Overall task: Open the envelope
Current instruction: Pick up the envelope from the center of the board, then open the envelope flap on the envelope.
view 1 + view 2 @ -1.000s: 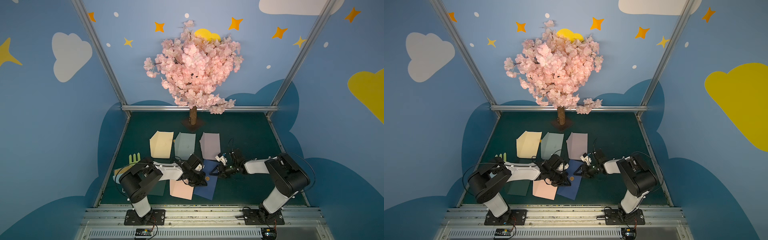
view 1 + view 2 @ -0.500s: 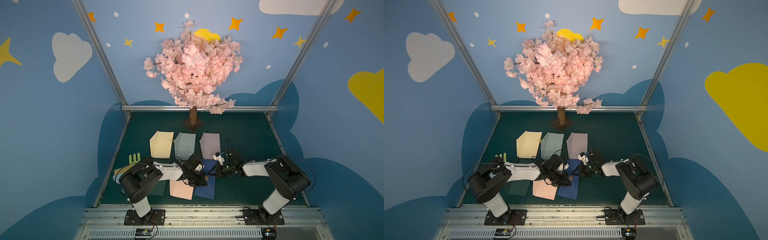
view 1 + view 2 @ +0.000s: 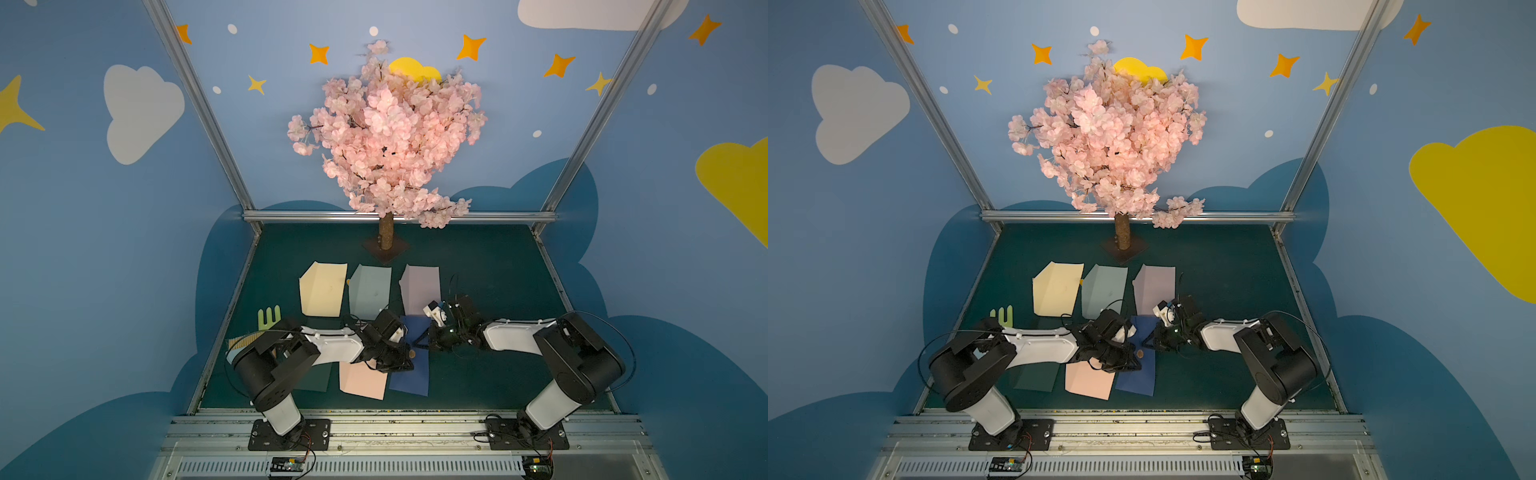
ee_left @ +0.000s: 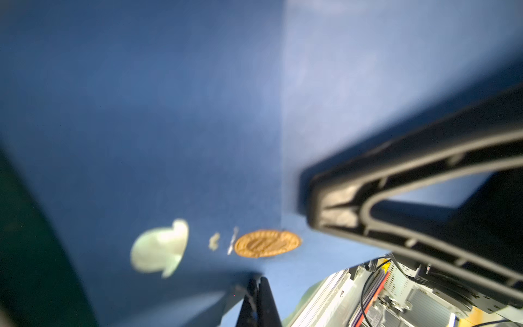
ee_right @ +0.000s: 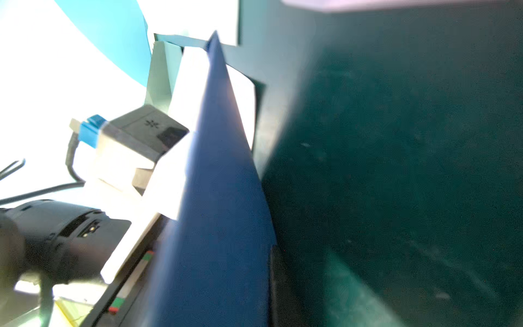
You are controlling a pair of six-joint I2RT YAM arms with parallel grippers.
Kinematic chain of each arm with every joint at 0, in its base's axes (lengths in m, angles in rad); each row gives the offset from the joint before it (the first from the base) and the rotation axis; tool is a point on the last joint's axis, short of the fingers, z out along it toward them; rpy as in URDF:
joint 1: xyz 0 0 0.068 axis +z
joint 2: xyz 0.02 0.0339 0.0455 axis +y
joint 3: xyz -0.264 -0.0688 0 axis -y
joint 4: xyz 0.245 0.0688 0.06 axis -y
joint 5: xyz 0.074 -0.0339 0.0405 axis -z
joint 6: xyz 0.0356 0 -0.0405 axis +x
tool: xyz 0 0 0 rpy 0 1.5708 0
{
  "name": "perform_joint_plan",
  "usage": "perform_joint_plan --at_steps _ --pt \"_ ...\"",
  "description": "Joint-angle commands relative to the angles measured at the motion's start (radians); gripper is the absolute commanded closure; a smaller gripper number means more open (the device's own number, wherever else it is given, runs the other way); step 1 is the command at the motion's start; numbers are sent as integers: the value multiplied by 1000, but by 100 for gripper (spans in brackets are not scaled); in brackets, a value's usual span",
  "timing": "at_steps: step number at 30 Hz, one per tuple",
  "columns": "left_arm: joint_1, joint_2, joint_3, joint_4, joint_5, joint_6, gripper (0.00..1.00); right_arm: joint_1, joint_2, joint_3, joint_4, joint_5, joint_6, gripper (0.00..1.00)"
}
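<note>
The dark blue envelope (image 3: 409,372) (image 3: 1138,376) lies at the front middle of the green mat, with a round gold seal (image 3: 412,354) (image 4: 267,243) on it. My left gripper (image 3: 404,365) (image 4: 258,283) is shut, its tips resting on the envelope's body just beside the seal. My right gripper (image 3: 420,343) (image 3: 1148,343) reaches in from the right and is shut on the envelope's flap (image 5: 220,198), which rises edge-on in the right wrist view. One dark right finger (image 5: 276,283) shows against the flap. In the left wrist view the right gripper's fingers (image 4: 396,198) sit at the flap's fold.
Cream (image 3: 322,291), grey-green (image 3: 370,291) and lilac (image 3: 420,289) envelopes lie in a row behind. A pink envelope (image 3: 361,378) and a dark green one (image 3: 311,376) lie under my left arm. A blossom tree (image 3: 386,237) stands at the back, and a green comb-shaped piece (image 3: 269,318) lies at the left.
My right gripper has moved left to the blue envelope and closed on its flap. The left gripper has stayed shut on the envelope near the seal.
</note>
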Motion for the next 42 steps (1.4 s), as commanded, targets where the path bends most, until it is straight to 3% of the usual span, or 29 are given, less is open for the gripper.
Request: perform_joint_plan --at_steps 1,4,8,13,16,22,28,39,42 --pt "-5 -115 63 -189 -99 71 97 0 -134 112 -187 35 -110 100" --pt "-5 -249 143 -317 -185 144 94 -1 -247 185 -377 78 -180 100" --pt "-11 -429 203 -419 -346 247 80 -3 -384 289 -593 146 -222 100" --pt "-33 -608 208 -421 -491 353 62 -1 -518 344 -663 194 -192 100" --pt "-69 -667 221 -414 -547 423 59 0 -587 355 -676 240 -160 100" --pt "-197 -686 263 -374 -654 611 53 8 -636 449 -766 300 -145 100" --pt "-330 -616 327 -351 -870 773 49 28 -633 508 -818 354 -129 100" --pt "-337 -638 221 -209 -941 796 41 65 -562 600 -857 423 -146 100" --pt "-338 -632 204 -189 -980 790 32 84 -536 626 -849 442 -150 100"
